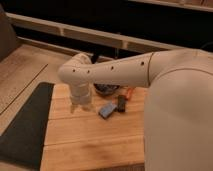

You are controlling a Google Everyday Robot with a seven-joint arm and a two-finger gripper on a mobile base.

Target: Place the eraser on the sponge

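The sponge [107, 110] is a small flat blue pad lying on the wooden table [90, 135]. Right beside it, at its right end, sits the eraser [121, 103], a small dark block that touches or nearly touches the sponge. My white arm reaches in from the right, bends at the elbow and hangs well above the table left of the sponge. The gripper [83, 105] is at the arm's lower end, about a hand's width left of the sponge.
A dark bowl [106, 90] stands just behind the sponge, partly hidden by my arm. A small orange object [129, 93] lies behind the eraser. A dark mat [25, 125] covers the floor to the table's left. My arm's bulk hides the table's right side.
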